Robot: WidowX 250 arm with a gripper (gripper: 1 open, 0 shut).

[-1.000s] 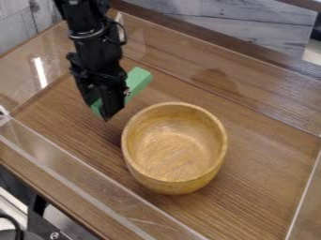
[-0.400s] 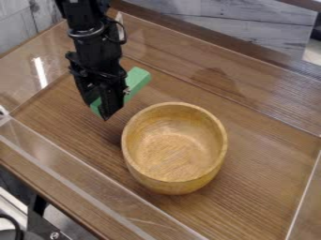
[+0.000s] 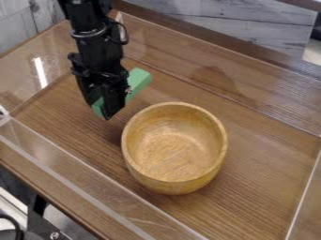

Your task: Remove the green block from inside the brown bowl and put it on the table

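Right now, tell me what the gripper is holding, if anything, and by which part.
The gripper is shut on the green block, gripping one end; the other end sticks out to the right, outside the brown bowl.

Brown wood-grain table with a wooden brown bowl resting on it

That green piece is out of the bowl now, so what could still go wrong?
The gripper is shut on the block, which juts out to one side; an off-centre hold like that might slip or tip on release. The bowl sits close by, so a swing that way could knock it.
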